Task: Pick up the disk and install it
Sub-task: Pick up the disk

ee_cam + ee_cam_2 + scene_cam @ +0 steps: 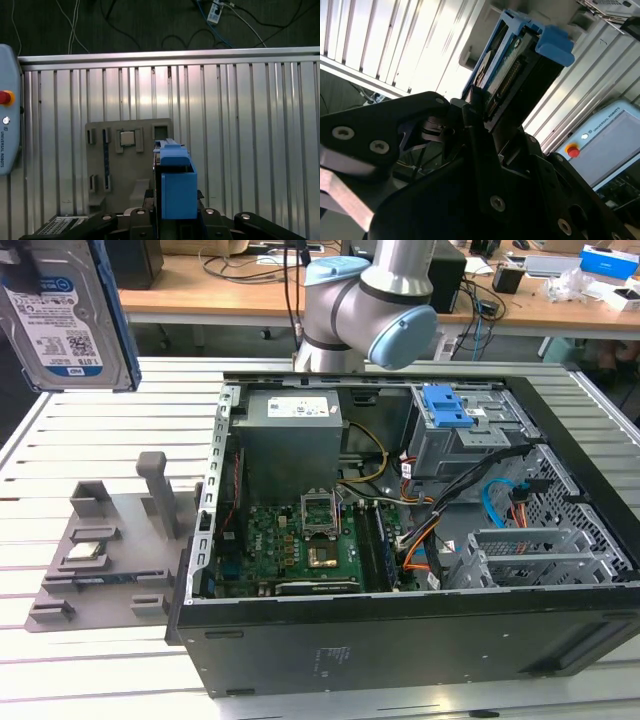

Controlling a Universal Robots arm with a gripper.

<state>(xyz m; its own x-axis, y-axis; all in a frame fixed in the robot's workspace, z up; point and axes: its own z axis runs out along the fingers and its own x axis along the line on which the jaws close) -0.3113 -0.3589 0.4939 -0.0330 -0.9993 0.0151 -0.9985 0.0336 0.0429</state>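
Black claw (482,114) clamps the flat silver disk (60,320) with blue plastic rails

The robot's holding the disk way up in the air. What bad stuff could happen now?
1. The gripper pinches the disk near one end, high above the table. If it slipped, it could fall onto the table or the grey holder with the chip.
2. The open computer case is crowded with cables near the drive cage. The disk might snag on them going in.
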